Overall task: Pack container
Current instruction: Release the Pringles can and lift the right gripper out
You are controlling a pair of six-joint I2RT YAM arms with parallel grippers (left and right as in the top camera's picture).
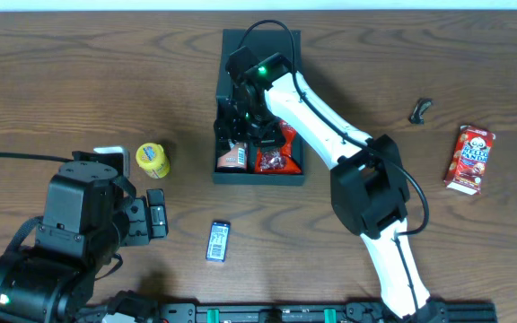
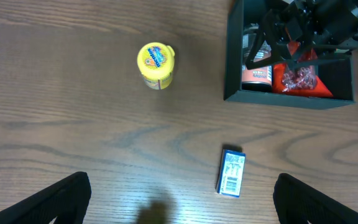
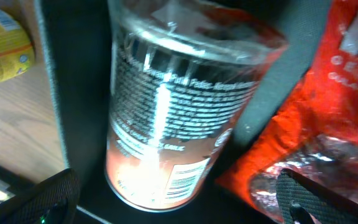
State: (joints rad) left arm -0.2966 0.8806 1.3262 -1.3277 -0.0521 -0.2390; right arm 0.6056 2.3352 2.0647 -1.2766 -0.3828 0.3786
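Your container (image 1: 258,178) sits on the far middle of the wooden table (image 1: 61,81), its top open; the right arm reaches across from the near right and dips into it. The right gripper (image 1: 240,133) hangs inside the box over its left half. Its fingers (image 3: 48,199) are spread wide; in the right wrist view they stand wider than the can (image 3: 160,124) lying between them, and neither one touches it. The can lies on its side against the left wall, with a red bag (image 3: 328,112) just beside it on the right; the two touch or nearly so.

Your left gripper (image 2: 182,186) hovers at the near left, jaws parted and nothing between them; below it is bare wood. A yellow jar (image 1: 153,160) stands left of the container, apart from it. A small blue-and-white packet (image 1: 218,240) lies flat nearer to you, in front of the box's left corner. Far off to the right lies a red snack carton (image 1: 470,158); a small dark object (image 1: 420,109) rests between it and the container, and you cannot tell what it is.
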